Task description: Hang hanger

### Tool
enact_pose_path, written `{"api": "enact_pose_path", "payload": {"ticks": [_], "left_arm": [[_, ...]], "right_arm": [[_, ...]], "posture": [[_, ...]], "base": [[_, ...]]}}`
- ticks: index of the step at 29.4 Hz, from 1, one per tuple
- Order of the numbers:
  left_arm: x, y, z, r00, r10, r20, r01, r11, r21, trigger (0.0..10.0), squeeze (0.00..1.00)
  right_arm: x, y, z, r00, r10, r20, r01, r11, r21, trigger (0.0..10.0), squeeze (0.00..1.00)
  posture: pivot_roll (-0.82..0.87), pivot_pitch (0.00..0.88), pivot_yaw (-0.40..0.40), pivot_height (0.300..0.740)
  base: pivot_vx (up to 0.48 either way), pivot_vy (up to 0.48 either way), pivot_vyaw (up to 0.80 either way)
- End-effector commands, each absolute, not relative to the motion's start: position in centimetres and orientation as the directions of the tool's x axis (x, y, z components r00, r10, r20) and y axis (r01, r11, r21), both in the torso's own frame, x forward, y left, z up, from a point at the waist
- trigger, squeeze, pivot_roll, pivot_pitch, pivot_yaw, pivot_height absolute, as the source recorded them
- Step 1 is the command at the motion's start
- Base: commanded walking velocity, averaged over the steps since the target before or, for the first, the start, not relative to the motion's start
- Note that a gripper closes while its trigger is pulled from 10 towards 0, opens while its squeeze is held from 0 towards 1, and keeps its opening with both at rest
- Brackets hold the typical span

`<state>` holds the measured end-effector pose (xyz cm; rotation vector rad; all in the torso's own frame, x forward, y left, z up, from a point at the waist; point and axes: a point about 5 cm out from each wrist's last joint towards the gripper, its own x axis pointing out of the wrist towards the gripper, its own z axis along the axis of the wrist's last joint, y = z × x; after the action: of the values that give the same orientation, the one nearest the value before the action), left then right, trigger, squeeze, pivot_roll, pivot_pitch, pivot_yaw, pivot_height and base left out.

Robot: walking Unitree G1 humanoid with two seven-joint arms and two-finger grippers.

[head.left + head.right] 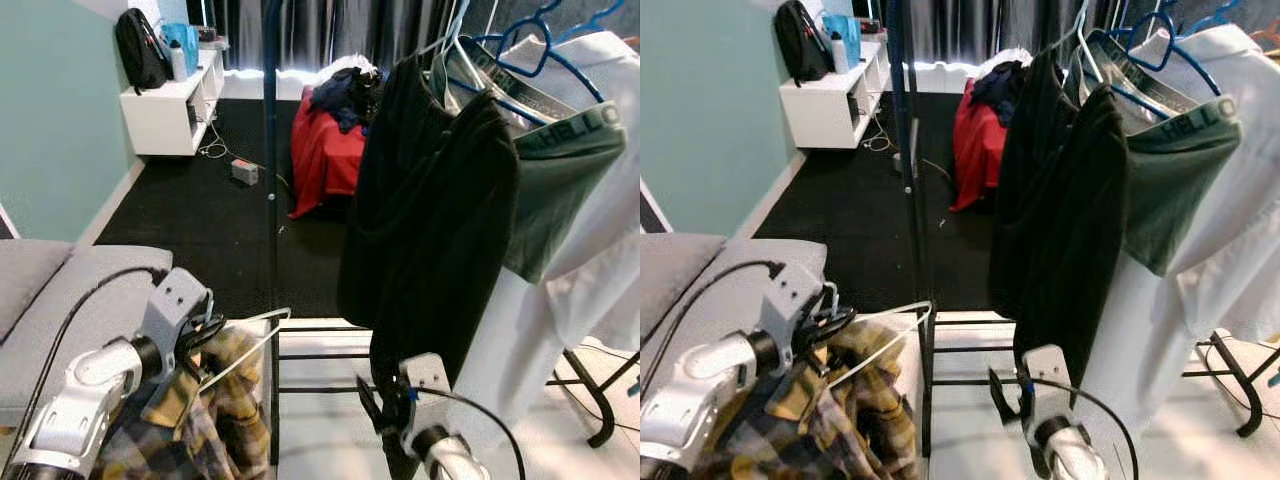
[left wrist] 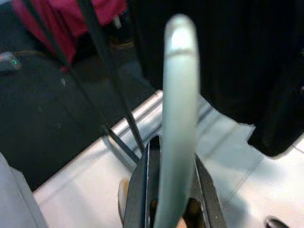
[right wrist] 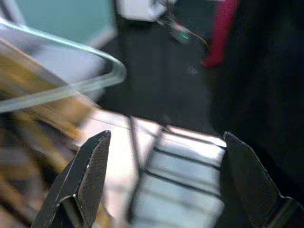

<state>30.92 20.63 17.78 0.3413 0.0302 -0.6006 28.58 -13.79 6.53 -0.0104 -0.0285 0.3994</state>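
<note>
low at the robot's left, the left gripper clamps the pale translucent plastic hanger carrying a yellow plaid shirt (rail up-right); right gripper gapes empty.

Both arms are silver, smooth metal with grey boxy wrist housings and black cables looping from them. The left end effector and right end effector have black, seemingly textured fingers.

The plaid shirt is cut off by the bottom edge, hiding its lower part.
</note>
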Motion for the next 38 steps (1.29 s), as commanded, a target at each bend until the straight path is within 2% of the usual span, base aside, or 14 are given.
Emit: {"api": "enact_pose_path", "payload": {"ticks": [1, 6, 8, 11, 15, 16, 17, 18, 22, 24, 30, 31, 33, 38], "left_arm": [[30.6, 21.5, 18.9, 0.825, -0.553, -0.118, 0.557, 0.759, 0.338, 10.0, 0.0], [30.4, 21.5, 20.3, 0.811, -0.574, -0.115, 0.577, 0.749, 0.326, 10.0, 0.0], [30.2, 21.4, 21.8, 0.798, -0.593, -0.106, 0.591, 0.738, 0.325, 10.0, 0.0], [30.2, 21.4, 21.8, 0.798, -0.593, -0.106, 0.591, 0.738, 0.325, 10.0, 0.0], [29.8, 21.1, 22.6, 0.774, -0.625, -0.103, 0.624, 0.726, 0.289, 10.0, 0.0], [29.6, 20.7, 22.8, 0.745, -0.661, -0.092, 0.659, 0.707, 0.257, 10.0, 0.0], [29.6, 20.7, 22.8, 0.745, -0.661, -0.092, 0.659, 0.707, 0.257, 10.0, 0.0], [29.3, 20.2, 23.0, 0.702, -0.707, -0.089, 0.705, 0.671, 0.23, 10.0, 0.0], [28.9, 19.9, 23.0, 0.659, -0.748, -0.083, 0.745, 0.633, 0.21, 10.0, 0.0], [28.9, 19.9, 23.0, 0.659, -0.748, -0.083, 0.745, 0.633, 0.21, 10.0, 0.0], [29.0, 20.3, 24.2, 0.652, -0.757, -0.044, 0.749, 0.634, 0.192, 10.0, 0.0], [28.7, 19.9, 24.1, 0.626, -0.778, -0.048, 0.773, 0.612, 0.168, 10.0, 0.0], [27.9, 19.4, 23.3, 0.574, -0.815, -0.077, 0.816, 0.562, 0.137, 10.0, 0.0], [27.6, 20.4, 22.8, 0.576, -0.815, -0.057, 0.816, 0.571, 0.089, 10.0, 0.0]], "right_arm": [[27.9, -13.9, 6.2, 0.91, 0.413, 0.035, -0.414, 0.91, 0.022, 10.0, 1.0], [27.5, -13.7, 7.0, 0.88, 0.467, 0.09, -0.474, 0.874, 0.106, 10.0, 1.0], [26.9, -13.3, 7.7, 0.829, 0.545, 0.123, -0.559, 0.808, 0.186, 10.0, 1.0], [26.9, -13.3, 7.7, 0.829, 0.545, 0.123, -0.559, 0.808, 0.186, 10.0, 1.0], [26.4, -13.4, 8.0, 0.771, 0.625, 0.125, -0.636, 0.742, 0.212, 10.0, 1.0], [26.3, -13.5, 8.2, 0.735, 0.667, 0.121, -0.675, 0.705, 0.215, 10.0, 1.0], [26.3, -13.5, 8.2, 0.735, 0.667, 0.121, -0.675, 0.705, 0.215, 10.0, 1.0], [26.2, -13.5, 8.3, 0.694, 0.712, 0.105, -0.717, 0.669, 0.196, 10.0, 1.0], [26.1, -13.6, 8.3, 0.646, 0.76, 0.077, -0.759, 0.627, 0.177, 10.0, 1.0], [26.1, -13.6, 8.3, 0.646, 0.76, 0.077, -0.759, 0.627, 0.177, 10.0, 1.0], [26.2, -14.6, 8.2, 0.706, 0.707, 0.04, -0.708, 0.704, 0.065, 10.0, 1.0], [26.3, -14.8, 7.9, 0.746, 0.665, 0.021, -0.666, 0.746, 0.015, 10.0, 0.0], [26.5, -14.9, 7.4, 0.795, 0.606, 0.0, -0.606, 0.794, -0.05, 10.0, 0.0], [26.2, -15.0, 7.7, 0.8, 0.599, 0.037, -0.599, 0.801, -0.011, 10.0, 0.0]], "posture": [[0.0, 0.097, -0.011, 0.74], [0.0, 0.095, -0.01, 0.74], [0.0, 0.093, -0.009, 0.74], [0.0, 0.093, -0.009, 0.74], [0.0, 0.083, -0.005, 0.74], [0.0, 0.082, -0.002, 0.74], [0.0, 0.082, -0.002, 0.74], [0.0, 0.075, 0.003, 0.74], [0.0, 0.069, 0.0, 0.74], [0.0, 0.069, 0.0, 0.74], [0.01, 0.059, 0.004, 0.74], [0.01, 0.063, 0.001, 0.74], [0.02, 0.06, -0.001, 0.74], [0.02, 0.052, -0.012, 0.74]], "base": [[0.0, 0.0, 0.0], [0.0, 0.0, 0.0], [0.0, 0.0, 0.0], [0.0, 0.0, 0.0], [0.0, 0.0, 0.0], [0.0, 0.0, 0.0], [0.0, 0.0, 0.0], [0.0, 0.0, 0.0], [0.0, 0.0, 0.0], [0.0, 0.0, 0.0], [0.0, 0.0, 0.0], [0.0, 0.0, 0.0], [0.0, 0.0, 0.0], [0.0, 0.0, 0.0]]}}
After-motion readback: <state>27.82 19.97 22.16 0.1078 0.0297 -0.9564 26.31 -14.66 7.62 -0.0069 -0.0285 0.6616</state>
